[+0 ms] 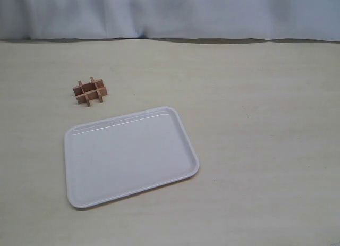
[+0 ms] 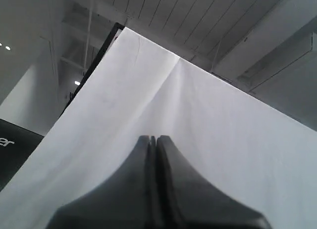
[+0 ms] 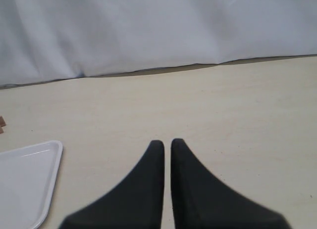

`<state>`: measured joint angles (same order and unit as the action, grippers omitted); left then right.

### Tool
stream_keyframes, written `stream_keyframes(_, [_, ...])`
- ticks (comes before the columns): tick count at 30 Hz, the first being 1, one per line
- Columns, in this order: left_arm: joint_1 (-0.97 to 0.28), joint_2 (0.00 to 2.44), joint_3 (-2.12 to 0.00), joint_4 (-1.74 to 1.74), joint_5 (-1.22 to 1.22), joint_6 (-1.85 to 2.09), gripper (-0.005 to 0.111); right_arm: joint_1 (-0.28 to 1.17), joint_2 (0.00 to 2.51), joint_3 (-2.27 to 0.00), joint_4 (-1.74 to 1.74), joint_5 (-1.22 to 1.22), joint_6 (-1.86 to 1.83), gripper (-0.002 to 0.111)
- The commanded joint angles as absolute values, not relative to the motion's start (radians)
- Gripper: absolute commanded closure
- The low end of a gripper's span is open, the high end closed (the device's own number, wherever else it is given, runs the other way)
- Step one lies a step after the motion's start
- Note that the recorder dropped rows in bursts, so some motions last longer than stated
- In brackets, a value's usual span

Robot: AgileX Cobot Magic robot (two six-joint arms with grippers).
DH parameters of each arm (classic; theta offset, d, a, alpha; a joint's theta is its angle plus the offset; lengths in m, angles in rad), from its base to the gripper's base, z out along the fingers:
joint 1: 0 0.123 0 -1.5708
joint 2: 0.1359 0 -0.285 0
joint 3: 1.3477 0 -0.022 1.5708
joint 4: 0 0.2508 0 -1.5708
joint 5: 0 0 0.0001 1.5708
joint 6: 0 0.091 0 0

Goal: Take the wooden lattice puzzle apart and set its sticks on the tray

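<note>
Small reddish-brown wooden lattice puzzle [image 1: 91,91] sits whole on beige table [image 1: 255,124], near far-left corner of large white plastic tray [image 1: 127,155], not touching it. We see left gripper [image 2: 154,138] clenched, empty. Right gripper [image 3: 167,142] almost clenched, slim gap, empty. Risks, as we judge: one-armed pull drags whole light lattice; jammed notches release suddenly, sticks skid past low rim.

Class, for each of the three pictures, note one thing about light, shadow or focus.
Exterior view: soft, even light; the puzzle casts only a faint shadow, the tray rim shows mild sheen. Left wrist view: the left gripper is blurred close to the lens, small bright lamps behind. Right wrist view: the right gripper is soft-edged, the table sharper.
</note>
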<state>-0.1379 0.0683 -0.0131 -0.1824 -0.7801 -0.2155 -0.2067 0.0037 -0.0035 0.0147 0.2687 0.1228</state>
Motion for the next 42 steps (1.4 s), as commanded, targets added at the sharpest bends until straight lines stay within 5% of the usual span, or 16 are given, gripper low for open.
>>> stream_keyframes(1, [-0.134, 0.301, -0.136, -0.166, -0.817, -0.230, 0.107, -0.207, 0.000, 0.000, 0.014, 0.260, 0.123, 0.104])
stream_keyframes(8, [-0.134, 0.847, -0.494, -0.039, -0.586, -0.237, 0.107, -0.207, 0.000, 0.000, 0.014, 0.260, 0.123, 0.104])
stream_keyframes(12, [-0.134, 1.134, -0.780, -0.035, -0.258, -0.222, 0.107, -0.207, 0.000, 0.000, 0.014, 0.260, 0.123, 0.104])
stream_keyframes(29, [-0.134, 1.633, -1.535, -0.039, 0.982, 0.056, 0.107, -0.207, 0.000, 0.000, 0.014, 0.260, 0.123, 0.104])
stream_keyframes(42, [-0.136, 1.864, -1.560, -0.150, 1.011, 0.182, 0.107, -0.207, 0.000, 0.000, 0.014, 0.260, 0.123, 0.104])
